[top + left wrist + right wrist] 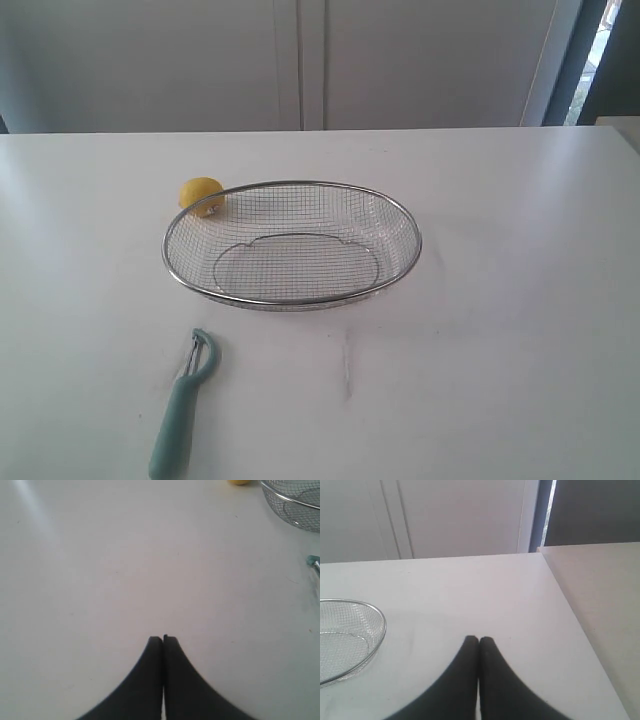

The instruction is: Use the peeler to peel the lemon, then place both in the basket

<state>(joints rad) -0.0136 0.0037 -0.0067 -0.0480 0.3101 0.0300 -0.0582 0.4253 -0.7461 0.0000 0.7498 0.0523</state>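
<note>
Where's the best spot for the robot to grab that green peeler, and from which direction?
Mid-handle, from straight above. The peeler lies flat on the table, so a grip across the slim handle's width suits it, away from the metal blade end that points toward the basket.
</note>
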